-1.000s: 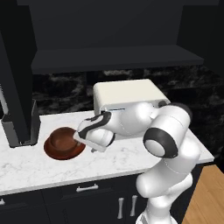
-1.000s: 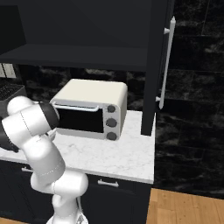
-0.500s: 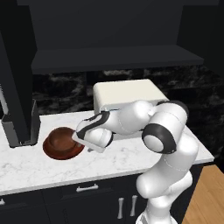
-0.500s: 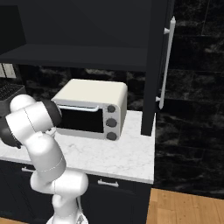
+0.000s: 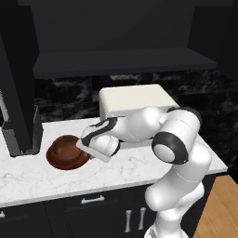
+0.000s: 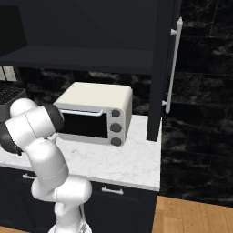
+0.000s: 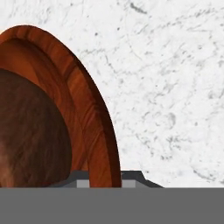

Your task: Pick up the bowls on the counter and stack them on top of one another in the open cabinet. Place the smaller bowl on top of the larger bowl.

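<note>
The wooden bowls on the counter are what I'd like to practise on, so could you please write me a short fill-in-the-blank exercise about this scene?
1. The smaller bowl sits inside the ____ bowl.
2. Both bowls rest on the white marble ____.
3. The cream appliance with three round knobs is a toaster ____.
4. In the hand view, the wide bowl's rim runs between the two ____.

Missing words: larger; counter; oven; fingers

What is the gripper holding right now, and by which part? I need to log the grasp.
Cannot be told for sure. In the hand view the fingers straddle the rim of the larger bowl, which rests on the counter; whether they have closed on it is hidden.
</note>
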